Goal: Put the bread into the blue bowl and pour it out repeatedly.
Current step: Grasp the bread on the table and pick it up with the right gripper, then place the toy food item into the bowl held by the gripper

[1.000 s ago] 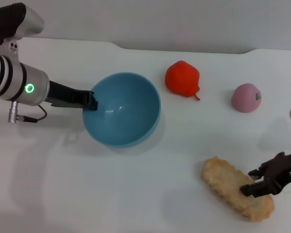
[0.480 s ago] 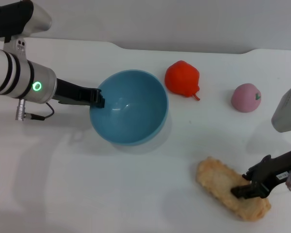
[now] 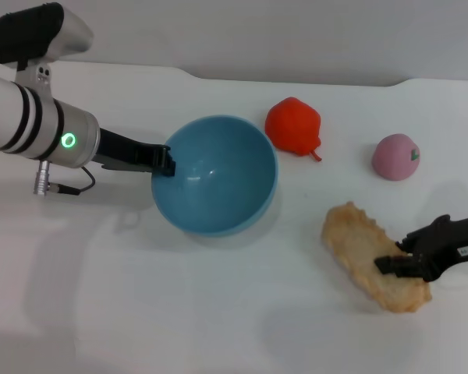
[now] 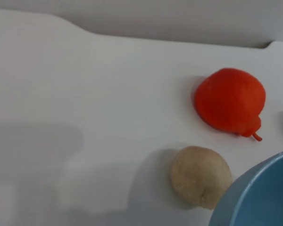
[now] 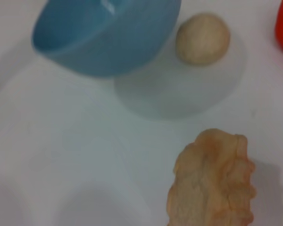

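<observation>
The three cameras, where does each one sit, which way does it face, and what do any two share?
Head: above, looking down at the blue bowl, the bread, both arms, the left hand on the rim and the right hand on the bread.
Left wrist: faces the table, beige ball, red fruit; no arm shows.
Right wrist: looks down on the bread; no arm shows.
Wrist views share the bowl and ball.

Lighting was bright, even and diffuse from overhead, with the white table (image 3: 218,312) near overexposure and soft, pale shadows beneath the blue bowl (image 3: 217,173), the bread (image 3: 370,255) and the left arm. A small specular glint sat on the bowl's inner wall. The right wrist view was markedly soft, the bread's edges smeared; the left wrist view was mildly soft.
</observation>
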